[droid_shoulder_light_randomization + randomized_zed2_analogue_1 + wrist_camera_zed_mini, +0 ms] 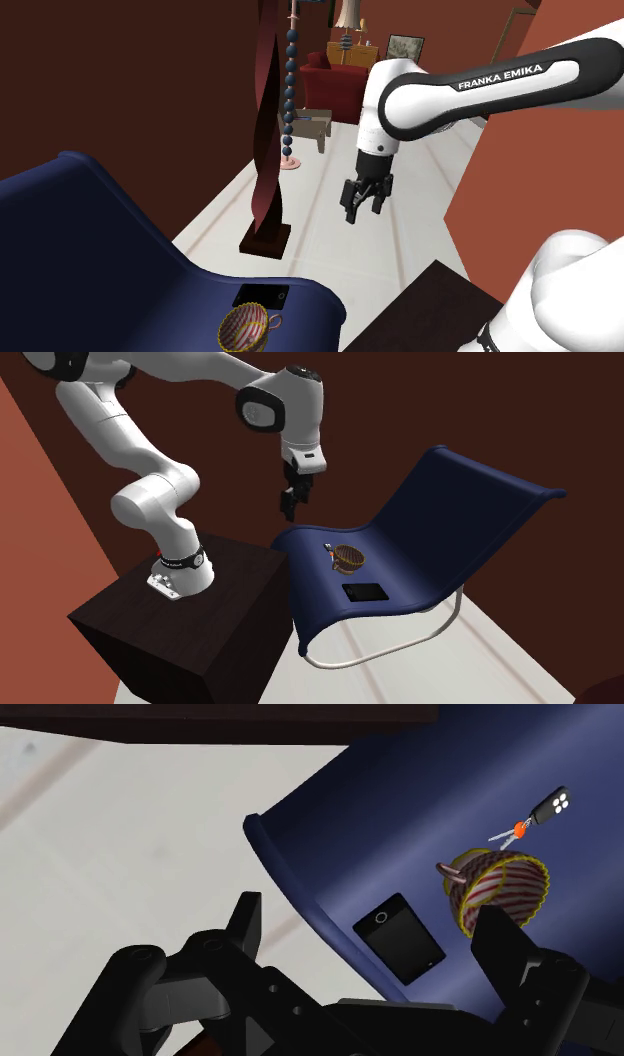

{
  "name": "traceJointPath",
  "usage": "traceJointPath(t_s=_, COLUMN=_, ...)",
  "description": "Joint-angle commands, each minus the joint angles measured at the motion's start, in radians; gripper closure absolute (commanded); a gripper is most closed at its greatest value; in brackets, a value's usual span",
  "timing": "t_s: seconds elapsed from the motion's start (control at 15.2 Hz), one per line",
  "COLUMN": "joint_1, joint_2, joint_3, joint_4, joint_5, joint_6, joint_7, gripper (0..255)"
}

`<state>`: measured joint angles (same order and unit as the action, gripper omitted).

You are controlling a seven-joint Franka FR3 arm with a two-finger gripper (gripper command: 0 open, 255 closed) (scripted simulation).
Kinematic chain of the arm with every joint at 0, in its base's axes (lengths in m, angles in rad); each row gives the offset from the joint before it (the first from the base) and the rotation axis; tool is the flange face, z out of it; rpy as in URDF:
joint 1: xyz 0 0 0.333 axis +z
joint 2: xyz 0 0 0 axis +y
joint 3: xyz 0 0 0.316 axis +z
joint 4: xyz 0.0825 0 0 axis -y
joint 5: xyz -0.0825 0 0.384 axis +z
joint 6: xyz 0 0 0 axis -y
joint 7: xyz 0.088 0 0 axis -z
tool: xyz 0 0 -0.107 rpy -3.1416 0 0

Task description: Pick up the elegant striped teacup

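1. Hanging in mid-air off the front edge of the blue lounge chair (470, 502), the pincer (288, 504) is sitting wide open, and nothing is touching its fingers.
2. The striped teacup (497, 887) is resting on the chair's seat, tipped a bit so its yellow scalloped rim and red-and-cream stripes are facing the wrist camera. It's lying between a black smartphone (400, 937) and a little car key fob (550, 805), near both but not touching either.
3. In the shoulder view the cup is sitting well below the pincer and towards that view's left, so they're well apart.
4. Progress-wise, I'd say the task is barely getting going: nothing is being gripped and the cup is untouched. The wrist camera is at least looking at the cup, so the arm seems to be lining up.
5. What's remaining, I reckon: dropping down over the seat, getting the fingers around the cup's rim or wall, closing, and lifting. The slanted seat and tilted cup are probably going to make the angle fiddly.
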<state>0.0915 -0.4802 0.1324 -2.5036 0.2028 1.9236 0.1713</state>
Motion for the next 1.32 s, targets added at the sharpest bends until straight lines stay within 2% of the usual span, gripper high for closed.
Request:
traceJointPath(t_s=0.0, joint_1=0.015, joint_2=0.063, joint_3=0.027, joint_4=0.000, joint_5=0.015, joint_6=0.064, joint_7=0.019, gripper=0)
traceJointPath(t_s=0.59, joint_1=0.055, joint_2=0.390, joint_3=0.114, joint_4=0.062, joint_5=0.021, joint_6=0.321, joint_7=0.085, gripper=0)
traceJointPath(t_s=1.25, joint_1=0.125, joint_2=0.791, joint_3=0.146, joint_4=0.251, joint_5=-0.069, joint_6=0.517, joint_7=0.195, gripper=0)
